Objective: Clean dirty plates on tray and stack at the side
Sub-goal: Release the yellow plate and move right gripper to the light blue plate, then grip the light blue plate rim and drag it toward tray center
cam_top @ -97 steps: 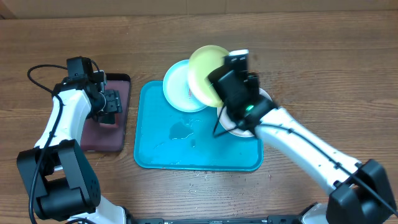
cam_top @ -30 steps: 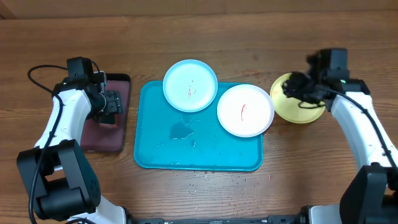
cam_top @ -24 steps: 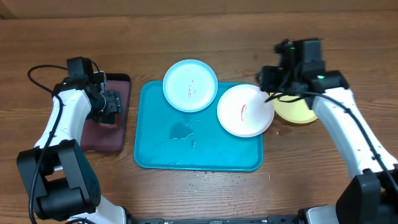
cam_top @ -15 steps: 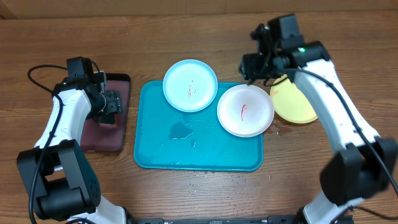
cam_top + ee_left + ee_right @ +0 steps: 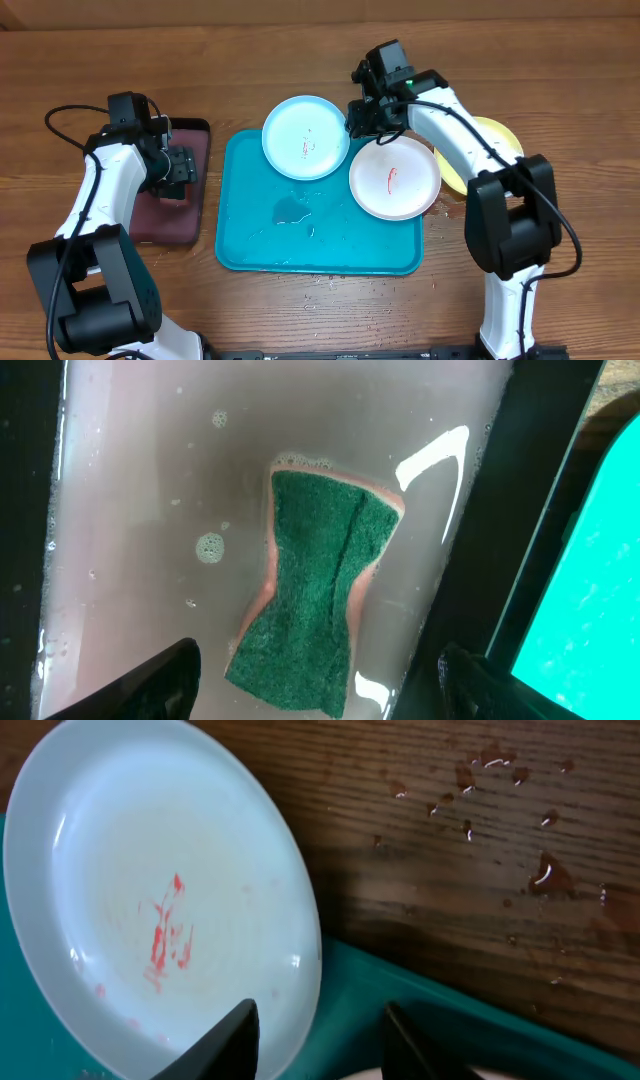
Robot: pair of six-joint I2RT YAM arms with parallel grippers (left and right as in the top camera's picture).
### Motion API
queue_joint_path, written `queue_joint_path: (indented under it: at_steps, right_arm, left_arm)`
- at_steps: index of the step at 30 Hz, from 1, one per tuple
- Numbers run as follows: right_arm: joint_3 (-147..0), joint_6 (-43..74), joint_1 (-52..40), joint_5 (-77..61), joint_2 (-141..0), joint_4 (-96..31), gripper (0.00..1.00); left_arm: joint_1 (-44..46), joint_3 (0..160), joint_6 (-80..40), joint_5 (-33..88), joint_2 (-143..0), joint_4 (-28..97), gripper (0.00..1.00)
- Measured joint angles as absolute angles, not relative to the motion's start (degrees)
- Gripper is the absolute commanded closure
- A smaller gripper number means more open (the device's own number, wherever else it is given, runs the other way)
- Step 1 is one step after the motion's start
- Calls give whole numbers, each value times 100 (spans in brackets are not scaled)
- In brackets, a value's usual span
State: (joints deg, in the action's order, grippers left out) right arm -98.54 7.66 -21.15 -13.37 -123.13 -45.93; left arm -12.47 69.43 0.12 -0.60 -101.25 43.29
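The large turquoise rectangular plastic tray (image 5: 250, 235) holds the round white plastic plate (image 5: 394, 195) and part of the round light-blue plastic plate (image 5: 300, 120) (both red-smeared). The yellow-green plastic plate (image 5: 497, 135) lies on the wooden table (image 5: 560, 60) beside it. The right gripper (image 5: 318, 1045) has its fingers apart, astride the light-blue plate's rim. The left gripper (image 5: 178, 166), spread wide, hangs over a green sponge (image 5: 315, 600).

Even, diffuse light; pictures mostly sharp.
The table (image 5: 100, 40) is lit evenly from above, with only faint shadows cast. White glare is seen on the soapy water (image 5: 430, 455) in the left wrist view; droplets (image 5: 545, 875) are caught glinting in the right.
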Motion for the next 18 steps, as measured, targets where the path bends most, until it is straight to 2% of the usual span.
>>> queue_joint_path:
  at_steps: [10,16,18]
  right_arm:
    - [-9854,1181,-2272,-1304,-12567,-4331,68]
    - [-9852,1380,-2342,-1302,-12868,-4368,96]
    - [-9852,1463,-2344,-1334,-12890,-4372,96]
  left_arm:
    - [-1247,6943,12,-60,-10125,4333,23]
    - [-1247,6943,12,-60,-10125,4359,23]
    - [-1247,6943,12,-62,-10125,4370,23]
